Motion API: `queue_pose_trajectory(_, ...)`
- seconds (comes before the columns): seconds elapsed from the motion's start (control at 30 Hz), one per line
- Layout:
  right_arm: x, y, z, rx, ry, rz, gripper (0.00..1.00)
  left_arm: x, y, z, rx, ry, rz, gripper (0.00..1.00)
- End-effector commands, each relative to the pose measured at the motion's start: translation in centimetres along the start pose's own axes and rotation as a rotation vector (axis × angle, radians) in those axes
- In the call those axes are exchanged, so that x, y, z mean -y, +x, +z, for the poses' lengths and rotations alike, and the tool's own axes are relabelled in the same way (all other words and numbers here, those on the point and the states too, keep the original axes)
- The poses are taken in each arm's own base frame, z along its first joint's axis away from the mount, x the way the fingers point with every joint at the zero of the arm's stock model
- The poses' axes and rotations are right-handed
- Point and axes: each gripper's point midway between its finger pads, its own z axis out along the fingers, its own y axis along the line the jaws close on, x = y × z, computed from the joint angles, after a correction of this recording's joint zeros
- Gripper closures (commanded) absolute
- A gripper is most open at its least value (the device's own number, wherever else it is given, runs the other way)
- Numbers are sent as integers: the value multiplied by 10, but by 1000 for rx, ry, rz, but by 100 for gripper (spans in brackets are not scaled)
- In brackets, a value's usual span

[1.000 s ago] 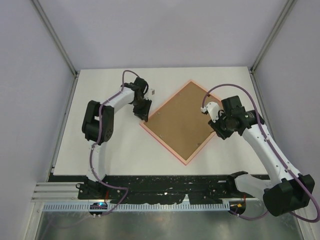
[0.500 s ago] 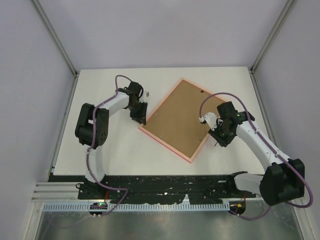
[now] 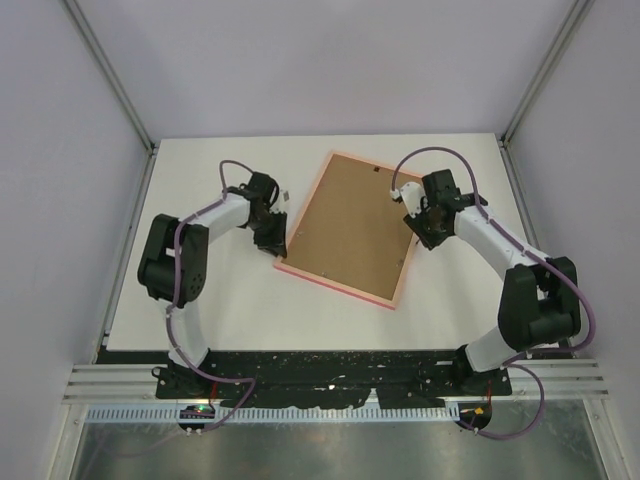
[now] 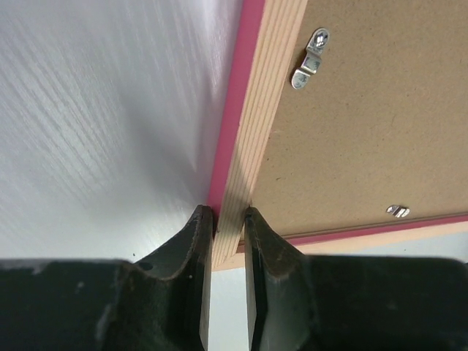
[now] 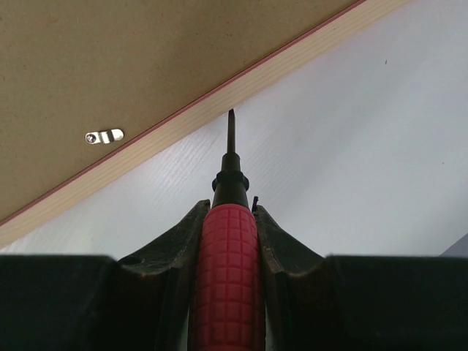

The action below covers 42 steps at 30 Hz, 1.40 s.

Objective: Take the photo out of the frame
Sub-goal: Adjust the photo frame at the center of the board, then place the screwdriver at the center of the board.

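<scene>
The pink frame (image 3: 338, 287) lies back side up on the white table, with its brown backing board (image 3: 352, 225) showing. The photo is hidden under that board. My left gripper (image 3: 274, 243) is shut on the frame's rim (image 4: 252, 124) close to its near left corner, one jaw on the outer pink side and one on the inner side. My right gripper (image 3: 427, 228) is shut on a red-handled screwdriver (image 5: 228, 270). Its thin tip almost touches the frame's right edge (image 5: 183, 121).
Small metal tabs (image 4: 310, 60) (image 4: 398, 211) (image 5: 104, 136) sit on the backing board along the rim. Grey enclosure walls stand to the left, right and back of the table (image 3: 200, 300). The arms' base rail (image 3: 330, 365) runs along the near edge.
The frame has turned counter-clockwise in the top view, in my left gripper's hold. My right gripper has moved with the screwdriver from the near right side up along the frame's right edge.
</scene>
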Motion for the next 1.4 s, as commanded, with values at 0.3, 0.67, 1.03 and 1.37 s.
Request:
queue_pose_trajectory(0.3, 6, -61, 15, 129, -64, 57, 92, -4, 18, -9, 32, -12, -60, 100)
queue_pose_trajectory(0.67, 16, -70, -10, 109, -62, 50, 92, 4, 12, -29, 116, 13, -66, 100)
queue_pose_trajectory(1.03, 5, 43, -76, -262, -299, -44, 92, 15, 11, -33, 135, 69, -70, 100)
queue_pose_trajectory(1.37, 26, 106, -79, -443, -454, 31, 92, 12, 7, -39, 160, 66, -70, 100)
